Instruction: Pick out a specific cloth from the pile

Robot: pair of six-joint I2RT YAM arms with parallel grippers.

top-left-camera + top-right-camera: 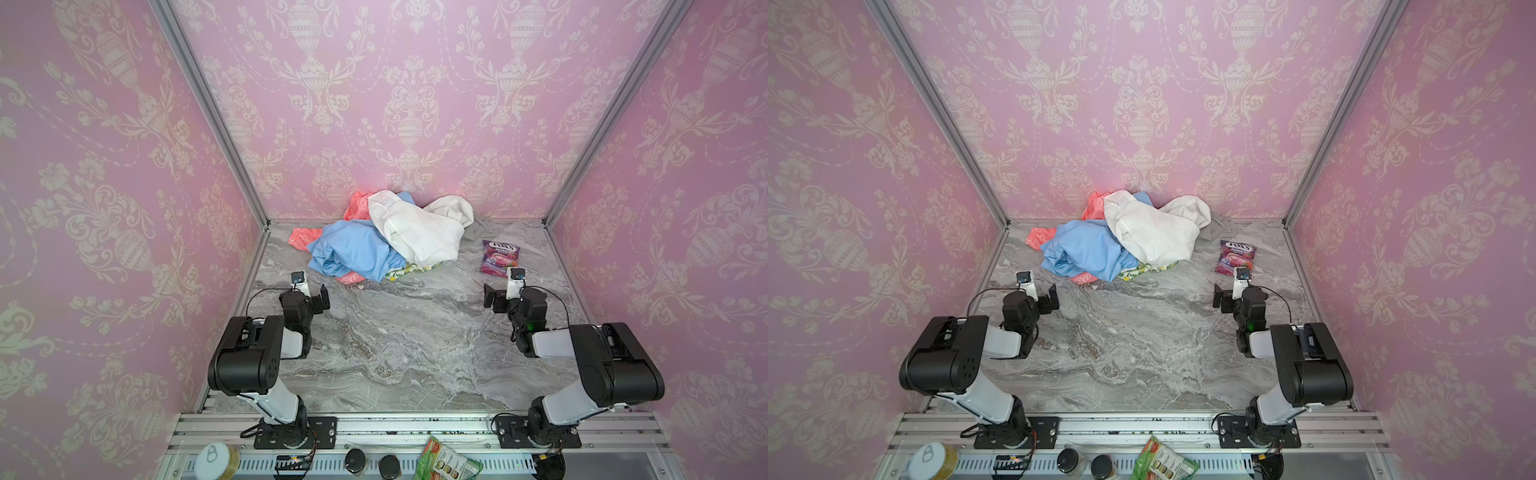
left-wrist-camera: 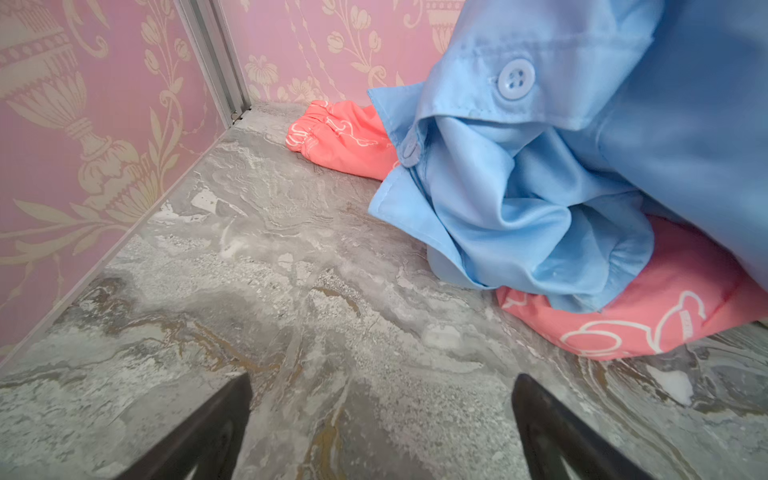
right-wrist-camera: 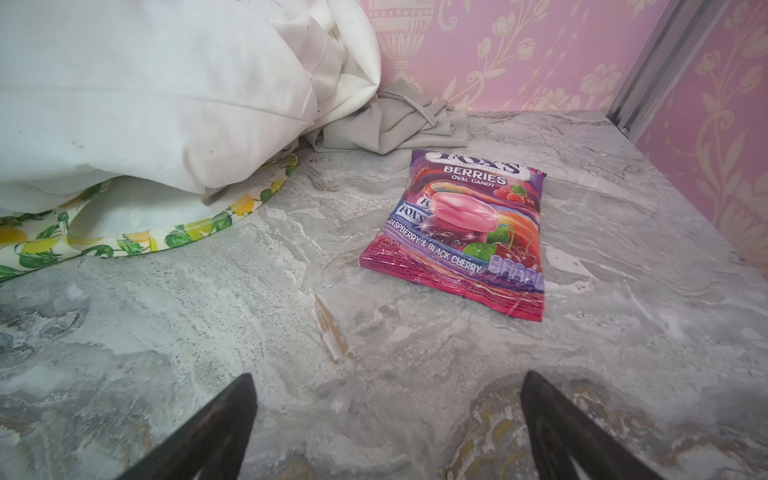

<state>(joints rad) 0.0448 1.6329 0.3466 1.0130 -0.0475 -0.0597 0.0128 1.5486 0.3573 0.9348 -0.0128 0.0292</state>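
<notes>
Pile (image 1: 415,232) of cloths, coral-pink cloth (image 2: 345,141) mostly under blue cloth (image 1: 353,253).
Left gripper (image 2: 380,386) and right gripper (image 3: 386,384) gape wide, empty, nearby.

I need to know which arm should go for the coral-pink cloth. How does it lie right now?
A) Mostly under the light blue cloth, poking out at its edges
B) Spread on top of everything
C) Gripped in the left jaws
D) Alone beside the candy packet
A: the coral-pink cloth shows only as patches sticking out from beneath the light blue cloth, which lies over it.
</notes>
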